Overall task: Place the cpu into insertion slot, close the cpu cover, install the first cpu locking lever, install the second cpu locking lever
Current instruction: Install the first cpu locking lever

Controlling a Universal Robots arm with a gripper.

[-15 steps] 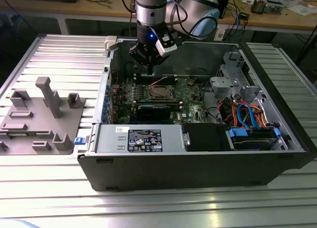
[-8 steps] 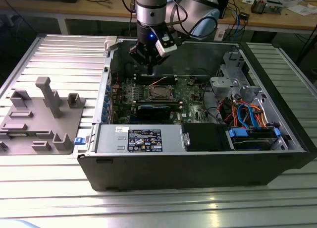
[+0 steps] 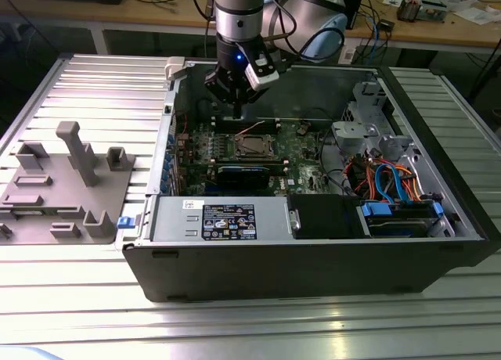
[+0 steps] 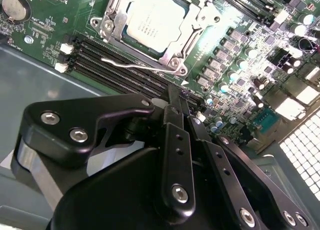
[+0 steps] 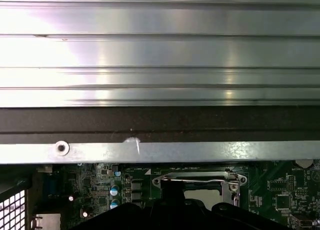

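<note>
Silvery cpu [image 4: 150, 22] sitting in insertion slot [image 4: 172, 64], cpu cover [image 4: 199, 21] lying down over it, all just beyond fingertips. Gripper [image 4: 179, 96] hovering close above board, fingers pressed together, carrying nothing. Wire locking lever [image 4: 132, 65] lying nearest tips. Lever step looking in hand, probably calling for fine, steady push under catch.

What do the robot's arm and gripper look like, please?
The arm is a silvery-grey cylinder with a dark lower section and a small blue light. Its gripper is black, with slim bolted fingers on hinged links. A pale block and dark cables sit beside the wrist.
</note>
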